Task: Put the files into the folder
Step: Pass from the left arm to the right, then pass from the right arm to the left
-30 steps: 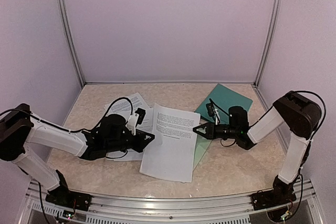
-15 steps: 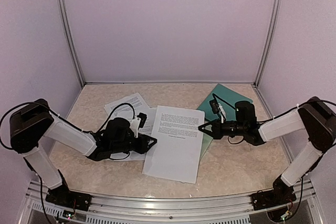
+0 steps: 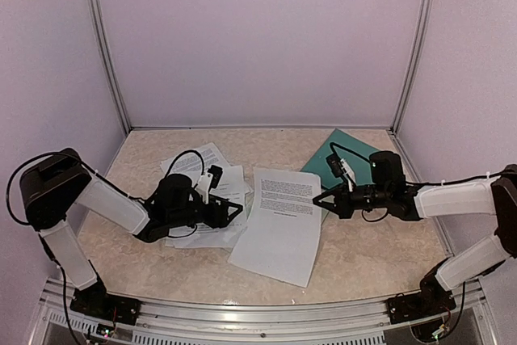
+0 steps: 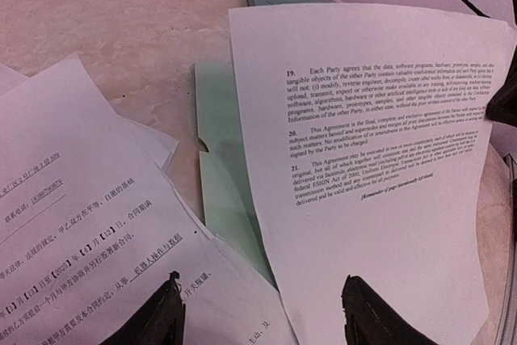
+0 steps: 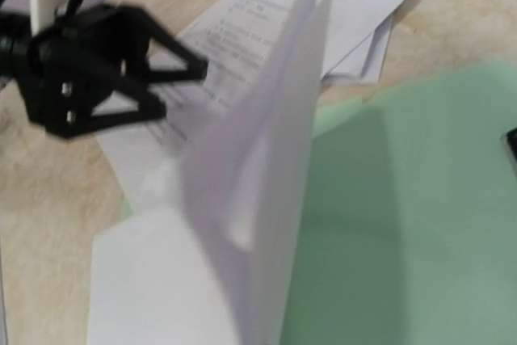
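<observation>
We're pinching one sheet [image 3: 279,216] by its R edge w/ the right gripper [image 3: 321,198], holding that side up so it clears the folder [image 3: 355,147], which is lying partly under it, back-right. The left gripper [image 3: 237,212] is hanging spread and empty over the other files [image 3: 212,171].

Sheet [image 4: 363,224] reading "This Agreement", clauses 19–21, Chinese-text sheet [image 4: 81,240]

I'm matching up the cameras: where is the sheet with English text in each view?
Top external: English sheet, middle of the picture, low.
Left wrist: fills the right half.
Right wrist: centre, lifted, seen nearly edge-on.
Shared landmark: the open left pincer.
</observation>
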Controlling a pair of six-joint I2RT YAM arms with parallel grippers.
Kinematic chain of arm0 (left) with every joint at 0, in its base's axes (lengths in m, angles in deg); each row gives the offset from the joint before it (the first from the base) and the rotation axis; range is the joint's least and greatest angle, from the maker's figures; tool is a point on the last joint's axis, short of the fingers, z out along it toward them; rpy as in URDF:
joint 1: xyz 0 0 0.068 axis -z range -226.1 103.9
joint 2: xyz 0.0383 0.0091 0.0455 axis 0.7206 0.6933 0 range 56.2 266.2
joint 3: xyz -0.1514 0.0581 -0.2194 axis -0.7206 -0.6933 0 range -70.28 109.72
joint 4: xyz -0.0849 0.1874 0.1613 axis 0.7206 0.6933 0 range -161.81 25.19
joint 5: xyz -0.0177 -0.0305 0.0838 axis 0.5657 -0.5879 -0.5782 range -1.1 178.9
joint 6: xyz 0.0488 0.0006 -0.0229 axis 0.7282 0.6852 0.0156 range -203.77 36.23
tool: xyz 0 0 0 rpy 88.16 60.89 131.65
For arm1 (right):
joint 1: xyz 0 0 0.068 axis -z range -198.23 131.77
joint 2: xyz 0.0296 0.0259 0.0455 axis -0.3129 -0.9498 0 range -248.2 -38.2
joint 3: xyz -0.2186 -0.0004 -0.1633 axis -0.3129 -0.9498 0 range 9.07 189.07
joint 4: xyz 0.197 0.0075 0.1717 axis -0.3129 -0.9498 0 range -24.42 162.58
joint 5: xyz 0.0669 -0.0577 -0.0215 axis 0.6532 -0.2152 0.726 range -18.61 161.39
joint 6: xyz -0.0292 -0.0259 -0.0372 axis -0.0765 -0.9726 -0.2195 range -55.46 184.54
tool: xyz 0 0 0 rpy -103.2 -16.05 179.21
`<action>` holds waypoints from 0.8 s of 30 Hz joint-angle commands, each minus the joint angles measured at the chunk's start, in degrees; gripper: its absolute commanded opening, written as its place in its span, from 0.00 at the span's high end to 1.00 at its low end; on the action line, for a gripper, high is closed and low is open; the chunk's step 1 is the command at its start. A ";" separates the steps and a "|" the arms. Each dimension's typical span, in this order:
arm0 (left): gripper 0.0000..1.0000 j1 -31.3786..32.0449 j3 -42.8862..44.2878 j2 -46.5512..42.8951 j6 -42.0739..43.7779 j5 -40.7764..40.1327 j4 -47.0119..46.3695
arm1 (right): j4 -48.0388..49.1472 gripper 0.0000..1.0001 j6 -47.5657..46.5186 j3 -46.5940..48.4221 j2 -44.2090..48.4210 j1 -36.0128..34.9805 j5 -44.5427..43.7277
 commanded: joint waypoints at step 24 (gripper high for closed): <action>0.29 -8.31 16.15 6.94 5.61 30.99 8.33 | -7.31 1.00 -1.41 2.74 10.40 0.73 2.88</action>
